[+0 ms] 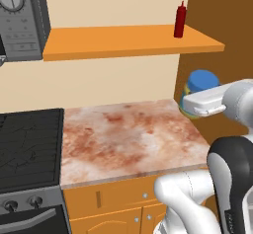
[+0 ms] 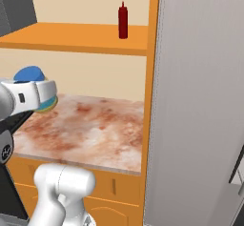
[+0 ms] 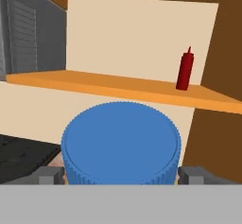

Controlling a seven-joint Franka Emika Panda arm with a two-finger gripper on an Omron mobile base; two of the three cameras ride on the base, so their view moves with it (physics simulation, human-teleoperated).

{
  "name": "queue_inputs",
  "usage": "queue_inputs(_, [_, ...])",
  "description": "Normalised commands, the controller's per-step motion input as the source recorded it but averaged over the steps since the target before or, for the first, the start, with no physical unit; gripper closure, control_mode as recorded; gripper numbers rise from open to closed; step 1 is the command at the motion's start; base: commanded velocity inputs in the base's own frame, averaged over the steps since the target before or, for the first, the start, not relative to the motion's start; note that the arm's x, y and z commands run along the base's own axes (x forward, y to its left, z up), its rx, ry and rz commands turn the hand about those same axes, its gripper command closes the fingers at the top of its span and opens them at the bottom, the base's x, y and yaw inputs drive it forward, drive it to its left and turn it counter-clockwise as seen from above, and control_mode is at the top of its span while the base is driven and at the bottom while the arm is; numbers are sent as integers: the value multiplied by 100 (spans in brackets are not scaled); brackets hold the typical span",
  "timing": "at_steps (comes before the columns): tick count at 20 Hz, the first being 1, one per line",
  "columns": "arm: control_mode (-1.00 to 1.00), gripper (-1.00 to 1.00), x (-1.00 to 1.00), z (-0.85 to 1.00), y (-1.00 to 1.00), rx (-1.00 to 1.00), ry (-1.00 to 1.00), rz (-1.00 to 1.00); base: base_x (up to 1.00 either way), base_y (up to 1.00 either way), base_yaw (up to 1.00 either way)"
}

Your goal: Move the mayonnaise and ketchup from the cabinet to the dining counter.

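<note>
The mayonnaise (image 1: 201,81), a squat jar with a blue lid (image 3: 122,142), hangs in the air over the right end of the worktop, below the shelf. My gripper (image 3: 122,176) is shut on it, with one fingertip pressed on each side of the jar (image 2: 29,74). In the left base view the white hand reaches the jar from the right. The ketchup (image 1: 180,20), a slim dark-red bottle (image 2: 123,22), stands upright near the right end of the orange cabinet shelf (image 1: 118,41), above and beyond the jar (image 3: 185,70). The dining counter is out of view.
Under the jar lies a marbled worktop (image 1: 128,134) with a black cooktop (image 1: 29,149) at its left. A grey microwave (image 1: 22,16) hangs at the shelf's left end. A brown side wall (image 1: 222,11) and a tall grey panel (image 2: 200,101) close the right side.
</note>
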Motion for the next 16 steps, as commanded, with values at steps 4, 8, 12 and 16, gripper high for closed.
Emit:
queue_inputs(4, [-100, 100, 0, 0, -16, 0, 0, -11, 0, 0, 0])
queue_inputs(8, [-100, 100, 0, 0, -15, 0, 1, -4, 0, 0, 0])
queue_inputs(12, [-100, 100, 0, 0, -11, 0, 1, 0, 0, 0, 0])
queue_inputs(16, [-100, 100, 4, -8, -1, 0, 2, 0, 0, 0, 0])
